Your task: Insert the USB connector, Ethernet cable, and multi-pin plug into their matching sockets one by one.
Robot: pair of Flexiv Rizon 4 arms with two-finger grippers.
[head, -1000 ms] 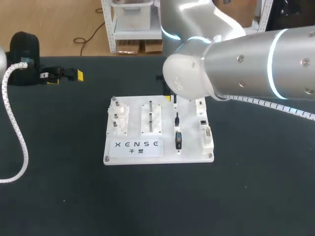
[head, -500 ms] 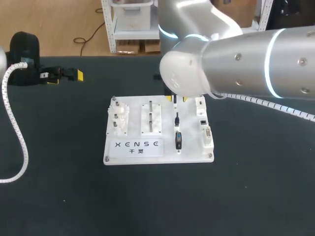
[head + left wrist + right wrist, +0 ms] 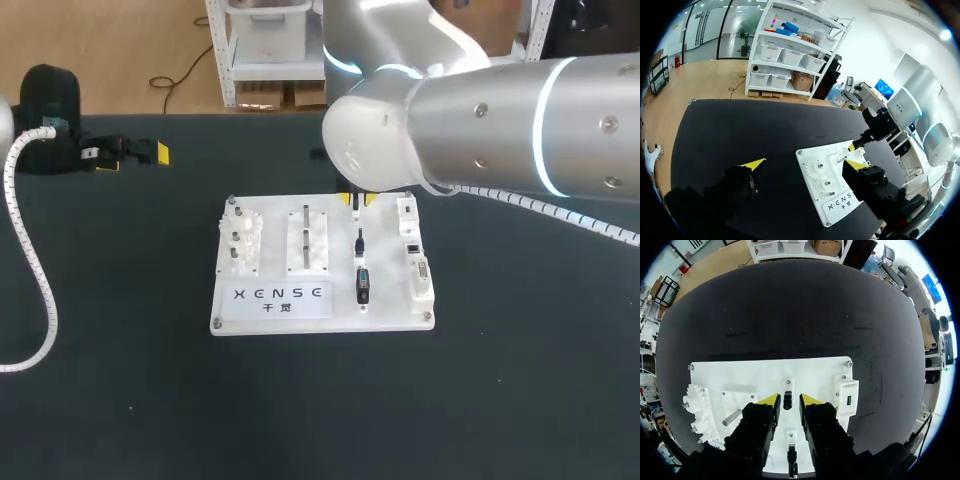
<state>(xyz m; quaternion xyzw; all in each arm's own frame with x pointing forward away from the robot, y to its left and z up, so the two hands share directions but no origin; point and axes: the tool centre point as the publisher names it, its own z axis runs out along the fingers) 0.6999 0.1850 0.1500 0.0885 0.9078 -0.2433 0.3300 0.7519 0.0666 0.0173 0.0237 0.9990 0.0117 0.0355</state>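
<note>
Hovering over the far edge of the white board [image 3: 390, 310], the right hand [image 3: 788, 399] straddles a small black plug [image 3: 787, 401], fingers apart and not touching it. The plug looks light, rigid and probably slick, best pinched on its flat sides. The left hand [image 3: 804, 164] gapes wide, well off the board.

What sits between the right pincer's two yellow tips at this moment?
In the right wrist view, a small black connector standing on the white board sits between the tips of the right pincer, with a visible gap on either side.
</note>
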